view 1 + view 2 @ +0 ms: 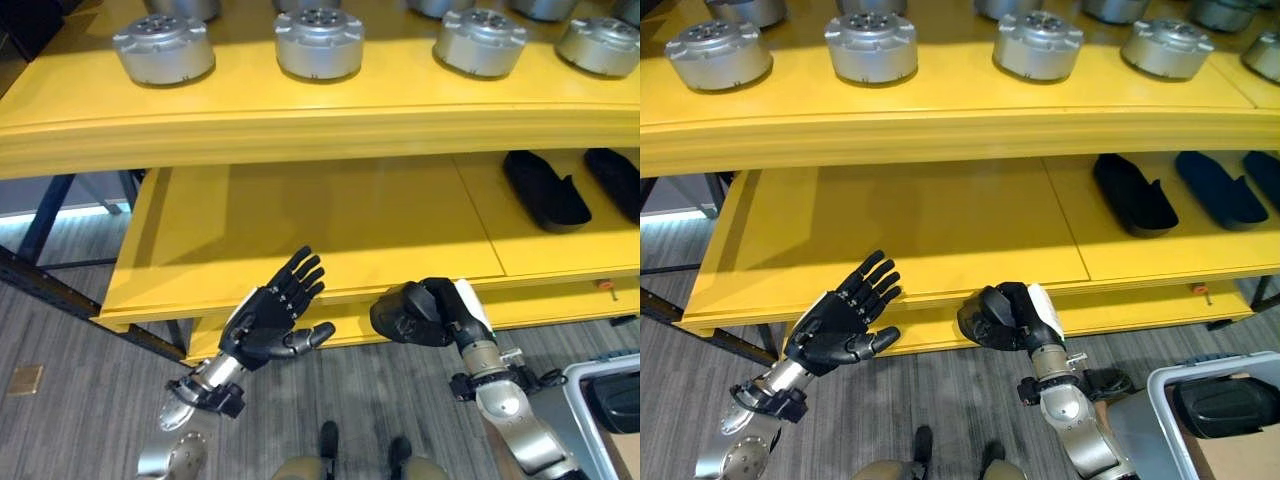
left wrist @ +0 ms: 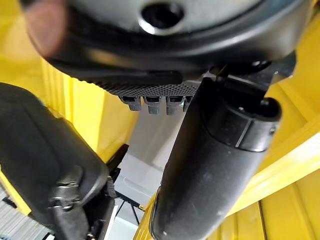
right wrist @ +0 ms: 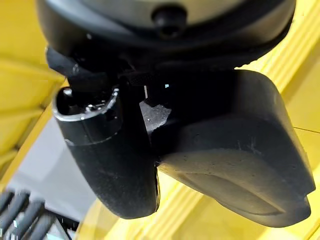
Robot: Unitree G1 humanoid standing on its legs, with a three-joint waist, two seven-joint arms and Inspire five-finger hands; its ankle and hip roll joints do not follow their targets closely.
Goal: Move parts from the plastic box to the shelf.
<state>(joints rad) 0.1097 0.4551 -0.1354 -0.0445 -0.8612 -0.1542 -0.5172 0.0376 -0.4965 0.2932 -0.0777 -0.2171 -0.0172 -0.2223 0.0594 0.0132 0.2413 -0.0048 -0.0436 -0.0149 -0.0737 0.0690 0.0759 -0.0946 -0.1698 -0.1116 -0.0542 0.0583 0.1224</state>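
Observation:
My right hand point(image 1: 468, 318) is shut on a black plastic part point(image 1: 405, 314), held just in front of the lower yellow shelf's point(image 1: 330, 230) front edge. In the right wrist view the part point(image 3: 240, 165) sits clamped between the thumb point(image 3: 110, 155) and the curled fingers. My left hand point(image 1: 268, 320) hovers open beside it, to the left, palm turned toward the part and fingers straight. The left wrist view shows that hand's thumb point(image 2: 215, 165) with the black part point(image 2: 40, 150) beyond it. The plastic box point(image 1: 1160, 400) stands at the lower right with another black part point(image 1: 1225, 405) inside.
Three dark parts point(image 1: 545, 190) point(image 1: 615, 180) lie on the right section of the lower shelf; its left section is bare. Several round silver metal parts point(image 1: 318, 42) stand in a row on the upper shelf point(image 1: 300, 125). Grey floor lies below.

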